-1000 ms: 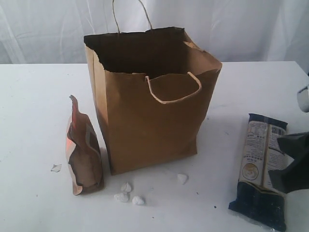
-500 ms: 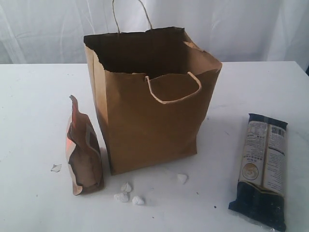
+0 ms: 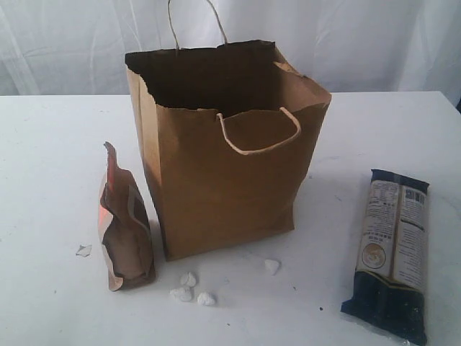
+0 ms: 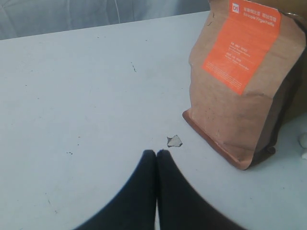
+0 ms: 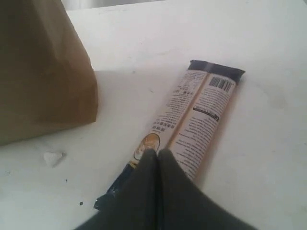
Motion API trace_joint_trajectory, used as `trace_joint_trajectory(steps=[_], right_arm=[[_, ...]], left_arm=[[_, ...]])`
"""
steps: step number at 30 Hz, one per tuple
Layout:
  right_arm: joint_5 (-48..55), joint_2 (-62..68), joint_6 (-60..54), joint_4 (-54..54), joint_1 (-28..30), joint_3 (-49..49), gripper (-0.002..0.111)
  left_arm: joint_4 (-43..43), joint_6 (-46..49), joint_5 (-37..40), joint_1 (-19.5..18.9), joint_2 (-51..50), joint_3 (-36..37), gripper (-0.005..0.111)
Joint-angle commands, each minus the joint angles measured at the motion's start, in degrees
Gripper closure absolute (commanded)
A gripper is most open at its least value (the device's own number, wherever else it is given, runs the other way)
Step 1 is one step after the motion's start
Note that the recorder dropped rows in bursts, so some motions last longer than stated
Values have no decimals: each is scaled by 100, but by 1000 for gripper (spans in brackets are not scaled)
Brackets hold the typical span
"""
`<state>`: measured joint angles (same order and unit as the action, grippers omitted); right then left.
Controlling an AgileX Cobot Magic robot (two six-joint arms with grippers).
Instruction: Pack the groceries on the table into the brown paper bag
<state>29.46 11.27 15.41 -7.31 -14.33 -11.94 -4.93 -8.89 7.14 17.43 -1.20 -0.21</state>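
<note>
The brown paper bag [image 3: 223, 144] stands open in the middle of the white table [image 3: 50, 144], its inside dark. A brown pouch with an orange top [image 3: 124, 223] stands upright just left of the bag; the left wrist view shows its orange label [image 4: 240, 45]. The long dark noodle packet [image 3: 392, 249] lies flat at the right front, also in the right wrist view [image 5: 192, 120]. Neither arm shows in the exterior view. My left gripper [image 4: 156, 152] is shut and empty above bare table short of the pouch. My right gripper [image 5: 157, 151] is shut, held up short of the noodle packet.
Small white crumbs [image 3: 189, 287] lie in front of the bag, one more [image 3: 271, 266] to the right, and a grey scrap [image 3: 83, 250] left of the pouch. A white curtain hangs behind the table. The bag's corner [image 5: 43, 72] shows in the right wrist view.
One second ago my right gripper stood over the noodle packet at the exterior view's right edge; it has since drawn out of that view. Bag, pouch and packet have not moved.
</note>
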Motion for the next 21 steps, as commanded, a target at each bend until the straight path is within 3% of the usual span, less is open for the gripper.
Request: trace_joint_trajectory(steps=[1, 21], right_arm=[[-546, -391, 37, 22, 35, 220, 108], [-573, -1127, 37, 11, 35, 1092, 108]], left_arm=[[15, -15, 2, -17, 52, 21, 106], [15, -15, 2, -17, 52, 21, 106]])
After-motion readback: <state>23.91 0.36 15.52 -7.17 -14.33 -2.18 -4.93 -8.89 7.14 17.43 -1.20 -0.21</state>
